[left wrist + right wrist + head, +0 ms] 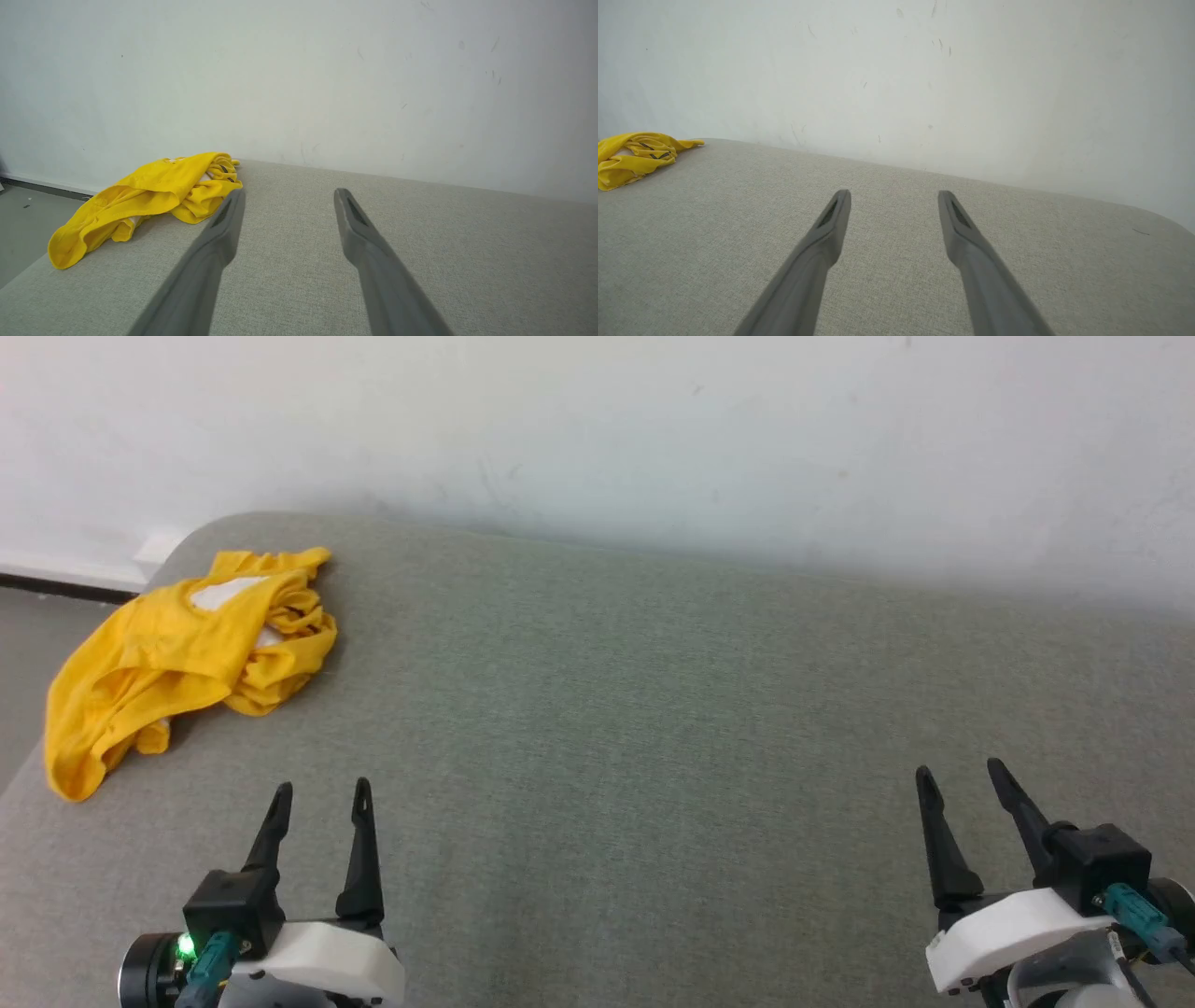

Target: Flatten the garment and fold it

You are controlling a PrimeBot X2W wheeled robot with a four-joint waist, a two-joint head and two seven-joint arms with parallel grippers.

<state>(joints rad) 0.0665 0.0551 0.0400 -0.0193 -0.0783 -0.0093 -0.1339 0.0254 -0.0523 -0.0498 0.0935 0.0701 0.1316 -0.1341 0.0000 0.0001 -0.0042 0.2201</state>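
The bright yellow T-shirt [177, 658] lies crumpled in a heap at the far left corner of the grey padded surface, a white patch showing near its top. In the left wrist view the same garment [154, 196] sits left of the fingers, and the right wrist view catches the garment [635, 158] at its left edge with black marks on it. My left gripper [322, 793] stands open at the lower left, below and right of the shirt, apart from it. My right gripper [962, 775] is open at the lower right, far from the shirt. Both hold nothing.
The grey fabric surface [653, 728] stretches wide between and ahead of both grippers. A white wall [653, 429] rises right behind its far edge. The surface's rounded left edge drops to grey floor [23, 681] beside the shirt.
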